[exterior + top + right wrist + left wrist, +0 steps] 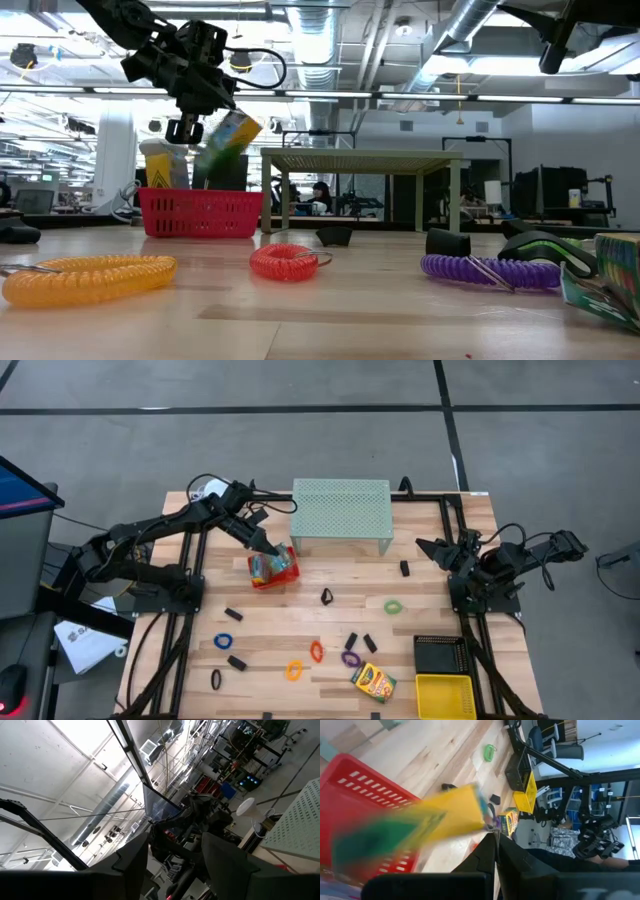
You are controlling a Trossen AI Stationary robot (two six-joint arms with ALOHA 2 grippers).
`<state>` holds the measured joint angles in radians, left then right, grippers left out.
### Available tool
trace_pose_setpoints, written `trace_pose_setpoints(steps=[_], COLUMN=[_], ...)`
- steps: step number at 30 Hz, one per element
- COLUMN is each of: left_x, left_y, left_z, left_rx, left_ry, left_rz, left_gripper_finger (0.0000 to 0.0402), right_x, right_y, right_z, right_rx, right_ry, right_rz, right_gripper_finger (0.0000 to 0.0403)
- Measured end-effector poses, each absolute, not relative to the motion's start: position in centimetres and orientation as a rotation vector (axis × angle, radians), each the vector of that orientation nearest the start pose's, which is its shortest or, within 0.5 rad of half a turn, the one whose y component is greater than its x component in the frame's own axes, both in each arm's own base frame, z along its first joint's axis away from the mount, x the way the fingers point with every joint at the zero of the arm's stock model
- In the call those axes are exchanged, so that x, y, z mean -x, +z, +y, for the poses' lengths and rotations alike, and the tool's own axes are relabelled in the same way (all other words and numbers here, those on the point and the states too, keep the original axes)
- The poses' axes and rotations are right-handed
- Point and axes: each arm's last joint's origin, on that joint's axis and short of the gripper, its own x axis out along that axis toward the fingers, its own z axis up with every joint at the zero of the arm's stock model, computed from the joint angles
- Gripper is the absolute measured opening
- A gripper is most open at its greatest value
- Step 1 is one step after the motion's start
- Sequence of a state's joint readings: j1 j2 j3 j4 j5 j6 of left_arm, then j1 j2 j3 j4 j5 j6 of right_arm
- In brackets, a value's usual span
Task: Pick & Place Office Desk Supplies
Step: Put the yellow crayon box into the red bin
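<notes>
The left gripper (268, 547) hangs over the red tray (272, 578) that sits on the tabletop (300, 630) just in front of the left end of the mint-green mesh shelf (341, 506). A yellow-green crayon box (228, 140) is tilted in the air directly below the jaws, above the tray's rim; in the left wrist view it shows as a blurred streak (415, 827) across the tray's mouth. The jaws are clenched on it, though the fingers are seen only edge-on. Other crayon boxes (160, 165) already stand upright inside the tray. A further crayon box (373, 682) lies flat near the front edge of the tabletop, just left of the black tray (441, 656) and the yellow tray (444, 695). Coloured elastic loops are scattered across the middle: green (393, 606), blue (223, 643), orange (294, 670), red (316, 651) and purple (351, 658), with small black clips (233, 614) among them. The right gripper (432, 549) waits at the right side of the tabletop, raised and well apart from everything; its jaws stand spread with nothing between them.
</notes>
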<state>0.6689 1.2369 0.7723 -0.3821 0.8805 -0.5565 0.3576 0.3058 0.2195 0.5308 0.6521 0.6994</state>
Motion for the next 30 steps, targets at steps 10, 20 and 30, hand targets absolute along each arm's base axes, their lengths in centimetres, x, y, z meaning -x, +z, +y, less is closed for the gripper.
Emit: trace_pose_setpoints(steps=[10,20,30], left_x=[-19.8,-18.7,-18.6], left_y=[22.8,19.2,19.3], left_z=[12.9,12.0,11.8], left_rx=[1.121,1.205,1.210], left_ry=[-0.005,0.050,-0.007], left_rz=[0.670,0.718,0.700], left_gripper_finger=[0.0000,0.0000,0.0000], right_x=[-9.9,-9.9,-9.9], right_y=[26.1,26.1,26.1], right_z=[1.8,1.8,1.8], right_rx=[-0.901,-0.902,-0.911], right_ry=[-0.143,-0.144,-0.151], right_rz=[-0.482,-0.482,-0.485], right_gripper_finger=[0.0182,0.0182,0.0182])
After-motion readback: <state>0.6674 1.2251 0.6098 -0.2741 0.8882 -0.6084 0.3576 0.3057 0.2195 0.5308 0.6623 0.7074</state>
